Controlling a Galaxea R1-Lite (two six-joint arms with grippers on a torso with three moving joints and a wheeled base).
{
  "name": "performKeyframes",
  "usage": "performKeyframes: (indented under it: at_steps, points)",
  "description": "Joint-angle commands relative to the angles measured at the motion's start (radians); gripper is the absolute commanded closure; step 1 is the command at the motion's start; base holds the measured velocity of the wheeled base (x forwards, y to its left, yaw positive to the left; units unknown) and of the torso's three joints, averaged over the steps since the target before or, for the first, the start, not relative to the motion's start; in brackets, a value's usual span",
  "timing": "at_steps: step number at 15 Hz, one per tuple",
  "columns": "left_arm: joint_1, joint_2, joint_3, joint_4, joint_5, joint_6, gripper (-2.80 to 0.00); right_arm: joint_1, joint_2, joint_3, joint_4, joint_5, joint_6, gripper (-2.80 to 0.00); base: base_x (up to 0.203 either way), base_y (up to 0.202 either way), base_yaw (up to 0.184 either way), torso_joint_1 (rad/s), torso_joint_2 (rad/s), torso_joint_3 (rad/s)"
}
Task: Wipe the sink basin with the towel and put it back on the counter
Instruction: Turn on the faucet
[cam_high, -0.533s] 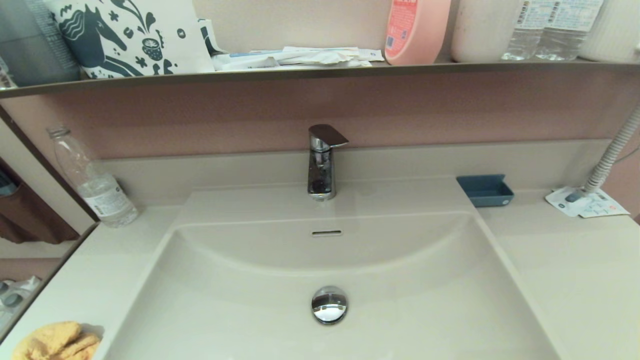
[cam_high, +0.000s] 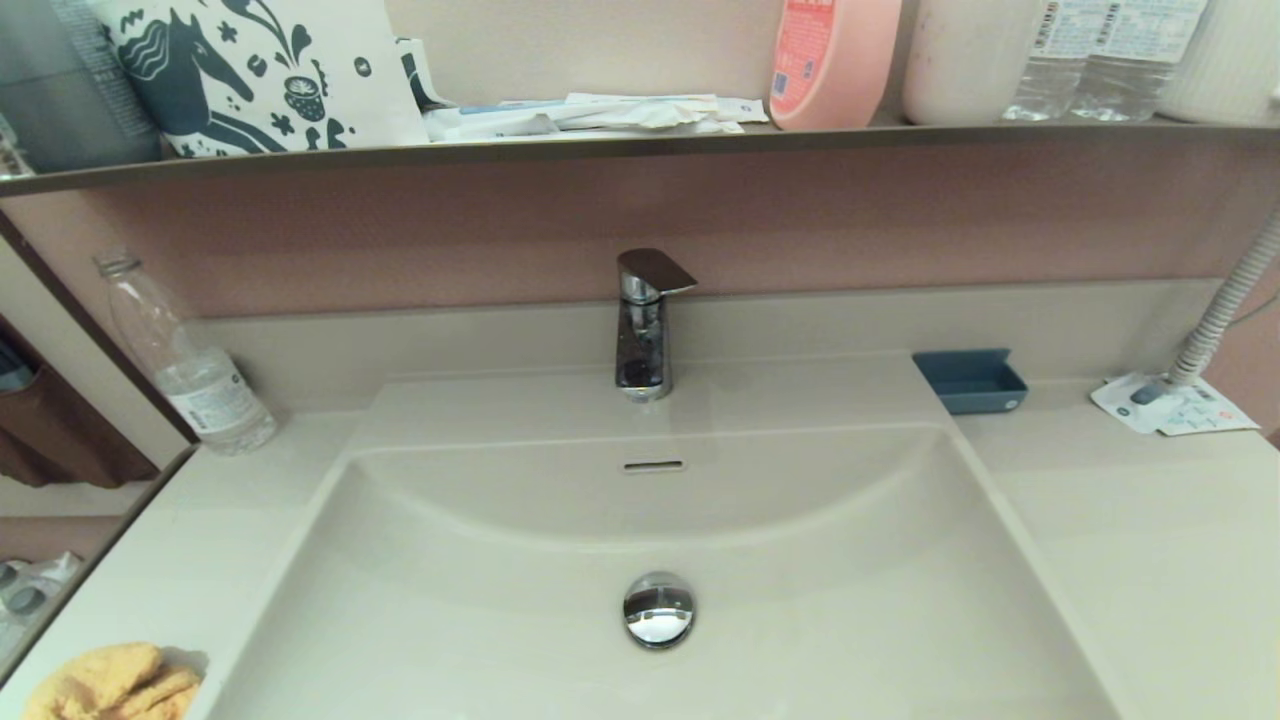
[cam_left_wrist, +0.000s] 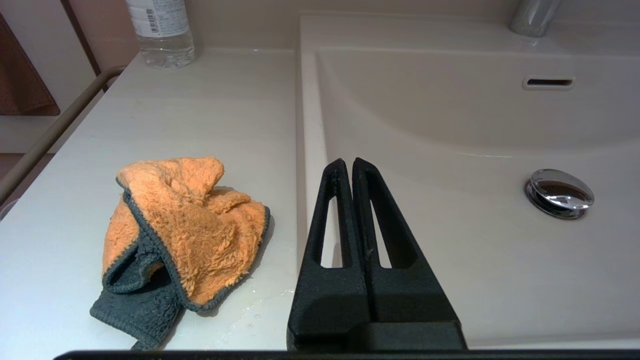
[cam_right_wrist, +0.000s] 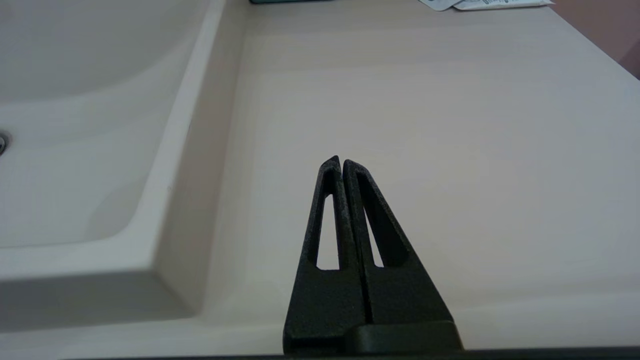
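Note:
The orange towel with dark trim lies crumpled on the counter at the near left corner, beside the sink basin. In the left wrist view the towel rests a little apart from my left gripper, which is shut on nothing and hovers over the basin's left rim. The basin shows its chrome drain plug and overflow slot. My right gripper is shut and empty above the counter right of the basin. Neither gripper shows in the head view.
A chrome faucet stands behind the basin. A water bottle is at the back left, a blue tray and a paper leaflet at the back right. A brown shelf above carries bottles and a bag.

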Motion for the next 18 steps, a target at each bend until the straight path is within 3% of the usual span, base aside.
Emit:
performKeyframes:
  at_steps: [1, 5, 9, 14, 18]
  points:
    - [0.0, 0.0, 0.0, -0.002, 0.0, 0.0, 0.0, 0.001, 0.0, 0.0, 0.001, -0.001, 0.0, 0.0, 0.0, 0.0, 0.0, 0.0, 0.0, 0.0]
    - [0.0, 0.0, 0.0, -0.001, 0.0, 0.0, 0.0, -0.001, 0.013, -0.059, 0.006, 0.016, -0.021, 0.0, 0.0, 0.0, 0.0, 0.0, 0.0, 0.0]
    - [0.0, 0.0, 0.0, 0.0, 0.0, 0.0, 0.0, 0.003, 0.168, -0.183, 0.007, 0.027, -0.02, 0.0, 0.0, 0.0, 0.0, 0.0, 0.0, 0.0]
    - [0.0, 0.0, 0.0, -0.002, 0.0, 0.0, 0.0, 0.038, 0.567, -0.408, -0.055, 0.068, 0.027, 0.0, 0.0, 0.0, 0.0, 0.0, 0.0, 0.0]
    - [0.0, 0.0, 0.0, 0.0, 0.0, 0.0, 0.0, 0.137, 0.953, -0.523, -0.251, 0.074, 0.052, 0.0, 0.0, 0.0, 0.0, 0.0, 0.0, 0.0]
